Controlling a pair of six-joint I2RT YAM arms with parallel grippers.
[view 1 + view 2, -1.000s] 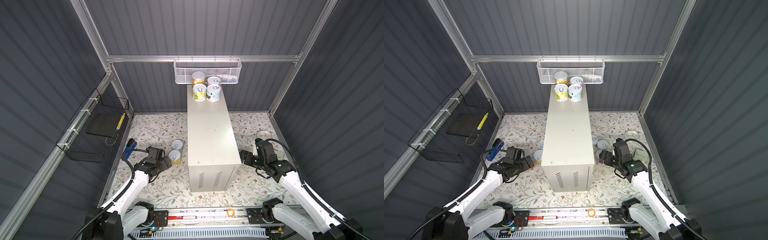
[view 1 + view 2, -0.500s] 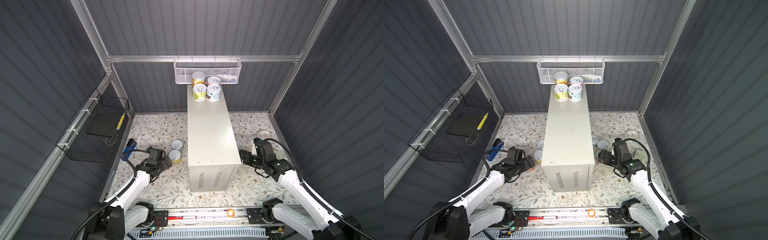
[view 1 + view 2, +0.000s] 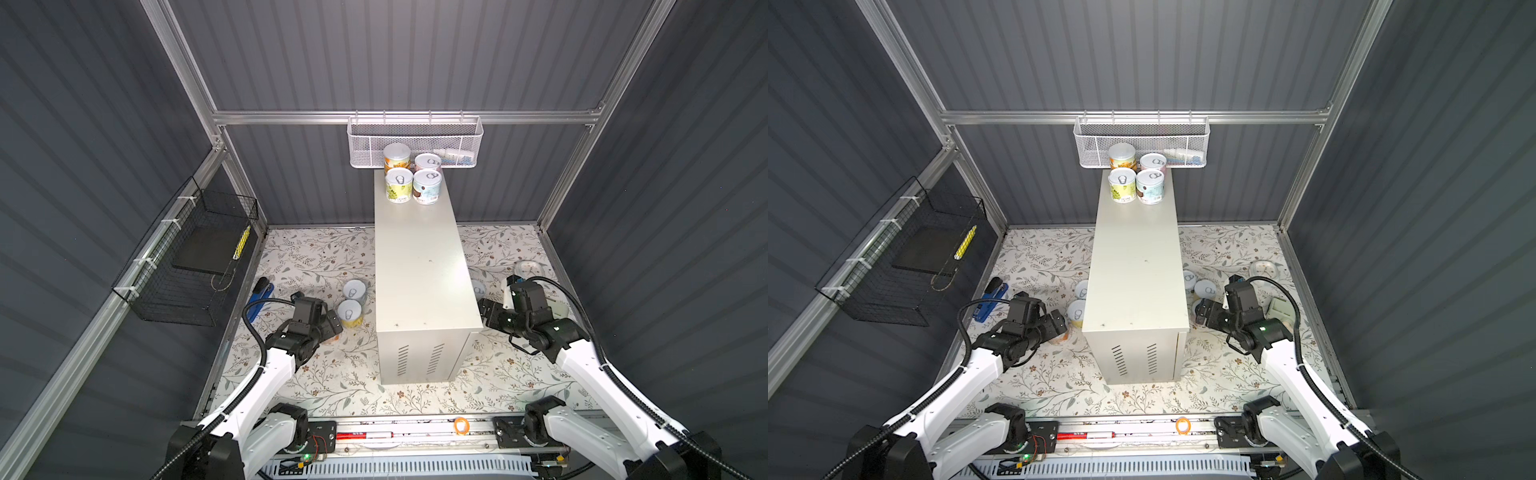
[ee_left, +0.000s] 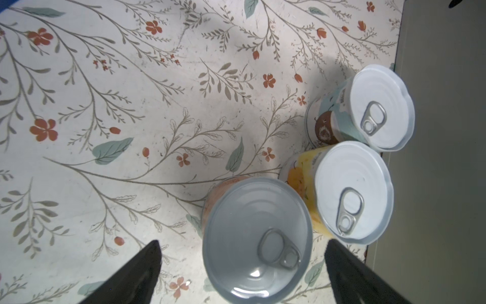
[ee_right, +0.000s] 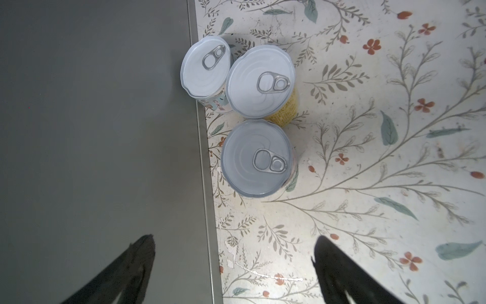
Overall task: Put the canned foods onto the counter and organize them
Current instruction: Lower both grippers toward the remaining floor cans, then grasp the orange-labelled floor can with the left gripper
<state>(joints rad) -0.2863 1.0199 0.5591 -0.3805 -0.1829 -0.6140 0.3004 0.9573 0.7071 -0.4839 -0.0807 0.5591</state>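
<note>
The counter [image 3: 419, 266] is a tall cream box on the floral floor, seen in both top views. Several canned foods [image 3: 399, 185] stand at its far end. Left of the counter stand three more. My left gripper [image 4: 242, 242] is open, its fingers either side of a pink-orange can [image 4: 257, 210] without touching it. A yellow can [image 4: 352, 192] and a teal-white can [image 4: 381, 108] stand beyond. My right gripper [image 5: 234, 237] is open beside the counter's side [image 5: 92, 131]. Three cans [image 5: 256, 158] stand just ahead of its fingertips.
A white mesh basket [image 3: 415, 141] hangs on the back wall above the counter's far end. A black wire basket [image 3: 195, 257] hangs on the left wall. A blue tool [image 3: 261, 293] lies at the floor's left edge, and a round white clock [image 3: 527, 268] at its right.
The left gripper has hardly moved. The right gripper has hardly moved either. Both stay open.
</note>
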